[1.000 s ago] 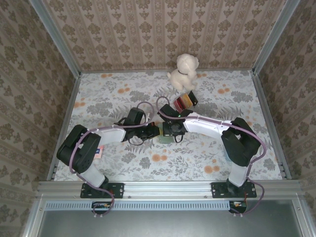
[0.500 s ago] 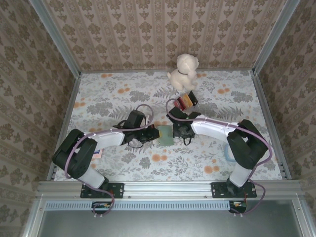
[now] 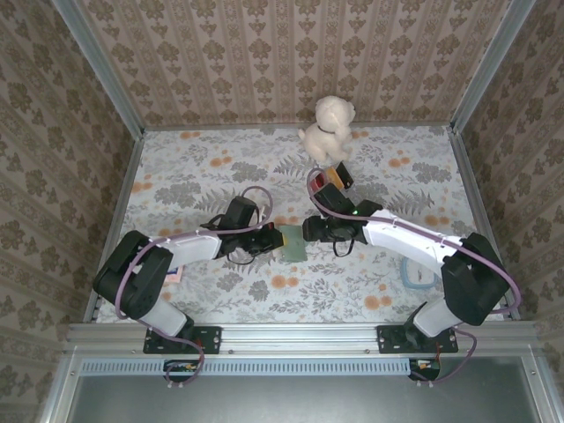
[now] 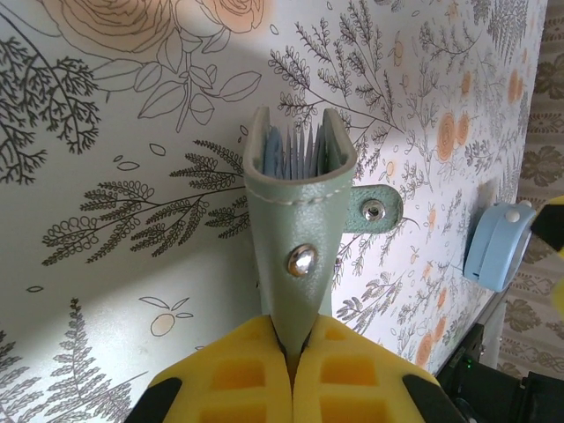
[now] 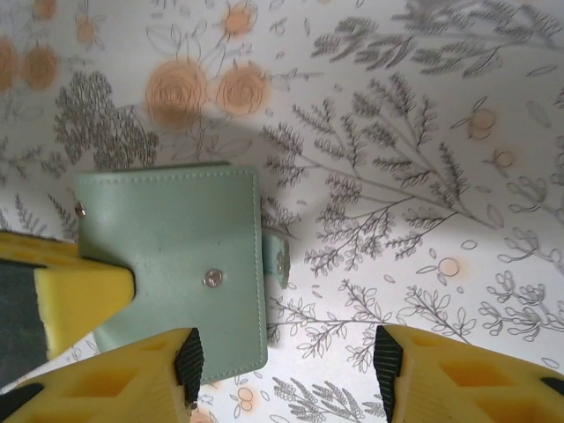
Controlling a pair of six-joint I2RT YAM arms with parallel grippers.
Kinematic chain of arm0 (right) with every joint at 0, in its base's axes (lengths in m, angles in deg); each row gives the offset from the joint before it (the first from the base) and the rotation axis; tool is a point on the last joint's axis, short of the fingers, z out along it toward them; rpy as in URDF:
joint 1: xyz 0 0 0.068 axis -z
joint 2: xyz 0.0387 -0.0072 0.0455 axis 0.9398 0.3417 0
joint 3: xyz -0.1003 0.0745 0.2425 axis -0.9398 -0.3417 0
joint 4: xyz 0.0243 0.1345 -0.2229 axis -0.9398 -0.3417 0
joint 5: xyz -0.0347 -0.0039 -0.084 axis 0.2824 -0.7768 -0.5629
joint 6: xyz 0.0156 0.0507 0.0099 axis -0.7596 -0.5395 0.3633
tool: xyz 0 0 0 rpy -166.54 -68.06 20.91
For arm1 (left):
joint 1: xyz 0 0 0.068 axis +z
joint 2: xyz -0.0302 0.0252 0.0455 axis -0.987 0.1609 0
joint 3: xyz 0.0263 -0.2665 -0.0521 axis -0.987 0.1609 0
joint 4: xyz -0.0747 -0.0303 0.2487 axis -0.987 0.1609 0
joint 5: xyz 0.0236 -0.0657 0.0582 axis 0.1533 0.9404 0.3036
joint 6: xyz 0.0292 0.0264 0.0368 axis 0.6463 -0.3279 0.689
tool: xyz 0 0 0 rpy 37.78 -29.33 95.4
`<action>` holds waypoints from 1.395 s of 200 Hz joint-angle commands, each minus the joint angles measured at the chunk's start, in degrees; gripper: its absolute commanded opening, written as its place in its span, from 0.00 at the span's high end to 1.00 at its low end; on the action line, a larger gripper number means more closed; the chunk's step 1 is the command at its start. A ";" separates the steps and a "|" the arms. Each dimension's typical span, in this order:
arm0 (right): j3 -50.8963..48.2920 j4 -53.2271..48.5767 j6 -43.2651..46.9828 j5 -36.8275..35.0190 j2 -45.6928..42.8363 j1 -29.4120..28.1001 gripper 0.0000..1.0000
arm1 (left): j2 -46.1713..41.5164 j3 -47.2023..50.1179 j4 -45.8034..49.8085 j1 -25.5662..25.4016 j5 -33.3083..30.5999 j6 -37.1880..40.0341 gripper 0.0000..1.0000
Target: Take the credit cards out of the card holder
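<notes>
With left gripper (image 4: 291, 357), clamps the card holder (image 4: 295, 220) by one end over the flowered table (image 3: 194, 167); with right gripper (image 5: 286, 361), hovers just beside it, jaws apart, holding nothing. Shows cards (image 4: 295, 145) still tucked inside, none out; all pulling left. Nearby: blue ring (image 4: 498, 247), striped block (image 3: 333, 180), plush dog (image 3: 328, 128), none blocking.

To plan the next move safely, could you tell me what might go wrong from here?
The left gripper pinches only one edge of the card holder, so it might pivot or slip when pulled. The open right gripper looks onto the cover, not the cards, so it might clamp the cover instead.
</notes>
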 commanded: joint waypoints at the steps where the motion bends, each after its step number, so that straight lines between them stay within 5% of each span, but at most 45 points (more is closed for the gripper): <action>1: -1.53 1.12 3.39 4.51 2.82 0.49 0.42 | -0.76 -0.58 0.59 0.05 1.18 1.44 1.00; 41: -0.97 4.46 4.92 8.78 8.51 1.70 0.46 | -0.39 -0.12 0.41 0.06 1.41 1.38 1.00; 101: 2.33 6.31 6.30 7.97 15.11 3.11 0.68 | 1.95 0.27 0.14 0.00 1.07 1.28 1.00; 167: 2.02 9.68 7.62 11.01 15.39 3.98 0.69 | 3.12 0.73 0.11 0.08 0.27 1.09 0.97; 189: 2.50 9.41 7.84 12.15 16.32 4.18 0.78 | 3.16 0.71 0.06 0.08 0.15 0.91 0.95; 217: 2.43 8.28 7.97 15.40 15.85 4.26 0.94 | 2.73 -0.45 2.82 0.10 -0.66 1.49 0.80; 279: 1.54 0.67 7.46 15.88 1.01 4.58 0.96 | -6.03 -3.98 15.72 3.15 -9.46 6.45 0.30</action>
